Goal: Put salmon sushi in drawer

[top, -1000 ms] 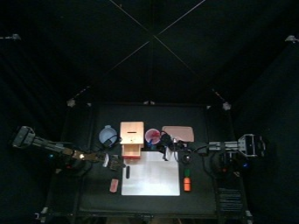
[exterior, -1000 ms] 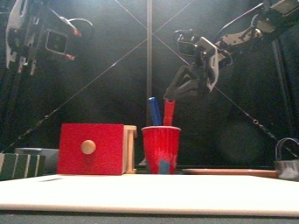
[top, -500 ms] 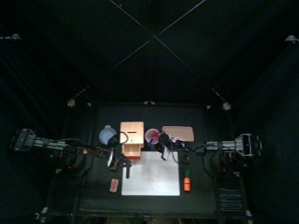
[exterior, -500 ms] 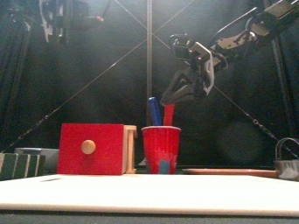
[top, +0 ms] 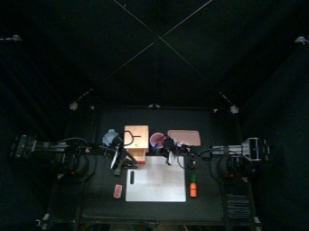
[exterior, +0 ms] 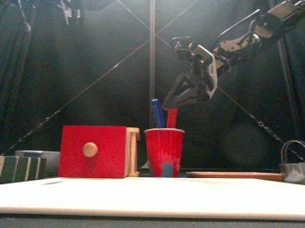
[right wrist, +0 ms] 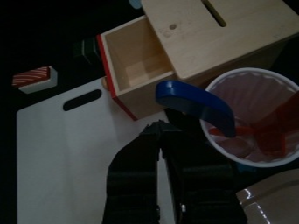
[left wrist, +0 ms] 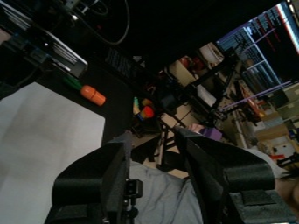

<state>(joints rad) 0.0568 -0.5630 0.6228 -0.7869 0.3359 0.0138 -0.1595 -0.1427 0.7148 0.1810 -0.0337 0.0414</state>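
Salmon sushi [top: 117,190] unmoved, left arm [top: 90,159] swung inward, drawer [right wrist: 146,66] open

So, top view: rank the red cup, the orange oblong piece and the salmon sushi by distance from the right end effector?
From the right end effector:
1. Red cup, just behind it, at the back of the table.
2. Orange oblong piece, toward the front, by the right edge of the white cutting board.
3. Salmon sushi, front left, across the board.

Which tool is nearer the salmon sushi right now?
Left. The left tool hangs near the board's left edge just behind the salmon sushi; the right tool is over by the red cup.
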